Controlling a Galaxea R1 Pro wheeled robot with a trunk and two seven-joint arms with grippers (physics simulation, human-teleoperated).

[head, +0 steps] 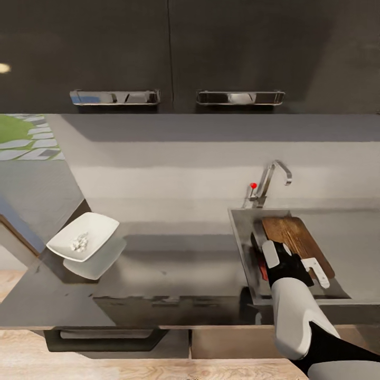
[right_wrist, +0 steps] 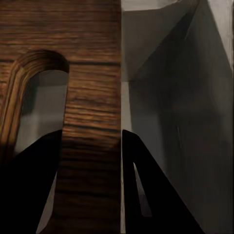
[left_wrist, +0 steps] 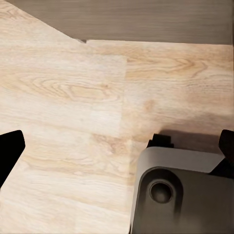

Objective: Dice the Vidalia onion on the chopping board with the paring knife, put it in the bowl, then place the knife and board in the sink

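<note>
Head view: nearest the camera, the robot's white and black right arm point(head: 295, 316) reaches forward over the metal-look front edge of the smooth grey reflective countertop point(head: 174, 264) into the rectangular stainless-steel sink point(head: 244, 248). Its right gripper point(head: 311, 272) sits at the near end of the rectangular brown wooden chopping board point(head: 290, 235), which lies tilted in the basin with its far end up near the back rim. In the right wrist view the two dark fingers point(right_wrist: 146, 195) stand on either side of the board's point(right_wrist: 92, 73) edge, next to the slot-shaped handle hole, so the jaws are clamped on the board, with the grey sink wall point(right_wrist: 185, 97) beside it. A bit of red shows low in the basin just left of the wrist; too little of it is visible to say what it is. Further left on the countertop rests the shallow white squarish bowl point(head: 84, 235), holding a small heap of pale diced onion point(head: 79, 242). Behind the basin rises the angular steel tap point(head: 272, 182) with its red-knobbed lever point(head: 253, 186), and above hang dark upper cabinets point(head: 174, 53) with chrome handles. The left wrist view looks down at pale wooden flooring point(left_wrist: 73, 97); the left gripper's dark fingertips point(left_wrist: 9, 146) stand wide apart, holding nothing.
</note>
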